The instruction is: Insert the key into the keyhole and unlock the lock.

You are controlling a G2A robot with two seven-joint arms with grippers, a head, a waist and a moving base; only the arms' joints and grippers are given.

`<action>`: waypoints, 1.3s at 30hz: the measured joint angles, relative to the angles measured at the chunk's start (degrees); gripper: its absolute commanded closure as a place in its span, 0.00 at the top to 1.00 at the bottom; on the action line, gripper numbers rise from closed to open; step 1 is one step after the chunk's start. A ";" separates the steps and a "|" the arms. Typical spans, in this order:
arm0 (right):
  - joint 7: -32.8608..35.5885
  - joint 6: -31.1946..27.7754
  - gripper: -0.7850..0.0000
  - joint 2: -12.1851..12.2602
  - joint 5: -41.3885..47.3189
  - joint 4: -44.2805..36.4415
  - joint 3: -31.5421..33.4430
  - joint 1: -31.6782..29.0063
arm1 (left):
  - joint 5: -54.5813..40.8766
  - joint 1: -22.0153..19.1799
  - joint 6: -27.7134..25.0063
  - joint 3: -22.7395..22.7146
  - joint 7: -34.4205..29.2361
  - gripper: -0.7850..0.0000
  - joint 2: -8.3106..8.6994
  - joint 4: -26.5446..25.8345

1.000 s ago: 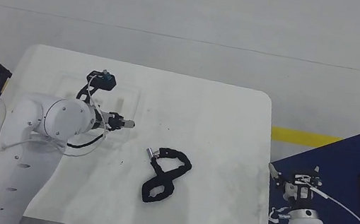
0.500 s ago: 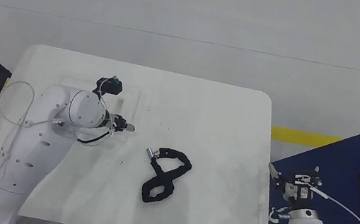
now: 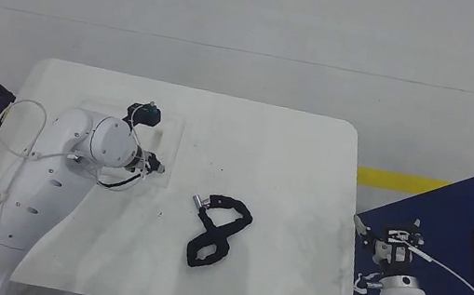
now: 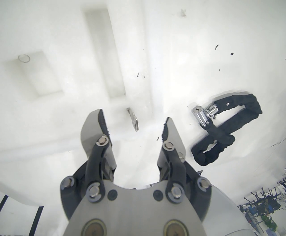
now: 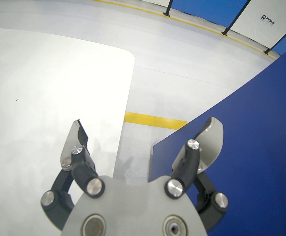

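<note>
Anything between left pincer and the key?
Nothing. In the left wrist view the open left pincer frames the key, with bare white surface between them.

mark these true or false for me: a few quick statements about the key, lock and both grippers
1. The left gripper is open and empty. True.
2. The key is in the keyhole. False: it lies loose in front of the left gripper, apart from the lock.
3. The right gripper holds the lock. False: it is open and empty, at the table's edge.
4. The lock's chain is black. True.
</note>
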 measured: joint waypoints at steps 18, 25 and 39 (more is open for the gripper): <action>0.00 0.00 1.00 0.00 0.00 0.00 0.00 0.00 | 1.89 -0.09 1.69 1.79 1.70 0.16 0.13 -1.14; 0.00 0.00 1.00 0.00 0.00 0.00 0.00 0.00 | 2.47 -1.10 1.13 2.11 1.12 0.12 -0.29 0.74; 0.00 0.00 1.00 0.00 0.00 0.00 0.00 0.00 | 2.64 1.02 0.46 -3.13 0.46 0.00 -0.03 -2.23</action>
